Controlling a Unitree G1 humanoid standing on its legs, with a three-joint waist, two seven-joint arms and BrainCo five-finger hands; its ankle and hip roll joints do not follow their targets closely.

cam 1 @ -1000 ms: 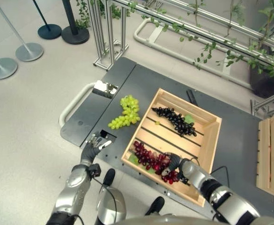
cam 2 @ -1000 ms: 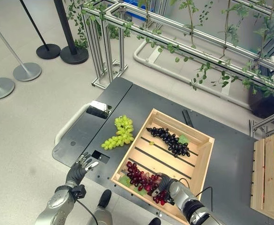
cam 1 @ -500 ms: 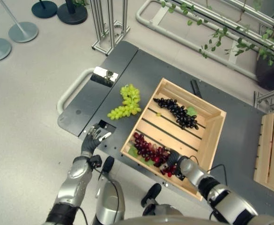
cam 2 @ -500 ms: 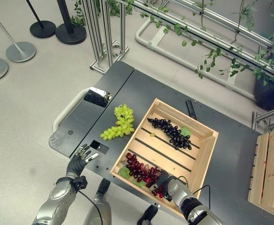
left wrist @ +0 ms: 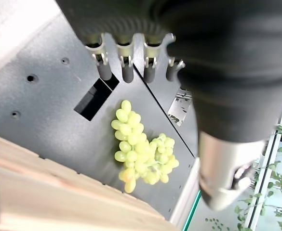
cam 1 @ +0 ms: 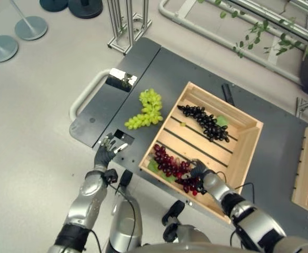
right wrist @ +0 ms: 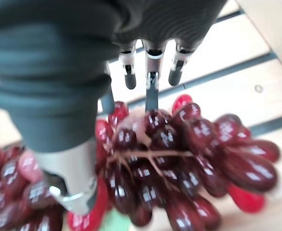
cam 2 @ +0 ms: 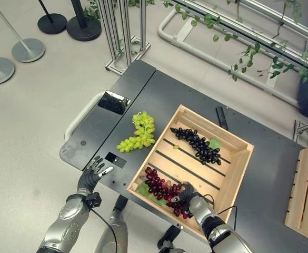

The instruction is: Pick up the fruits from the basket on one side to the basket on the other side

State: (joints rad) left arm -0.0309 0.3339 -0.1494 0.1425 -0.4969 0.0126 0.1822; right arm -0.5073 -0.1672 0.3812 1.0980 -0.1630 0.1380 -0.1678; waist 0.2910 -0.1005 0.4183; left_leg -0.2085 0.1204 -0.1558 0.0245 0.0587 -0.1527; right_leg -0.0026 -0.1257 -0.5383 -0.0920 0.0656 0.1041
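Your right hand is hovering over the red grape bunch in the wooden crate, fingers straight and gripping nothing; curl round the stem. Farther off, your left hand is idling spread near the green grapes.

The camera tilts further down, so the whole scene sits differently in both eye views. The right hand stays on the near end of the red grapes; its forearm now reaches further into the wooden crate.
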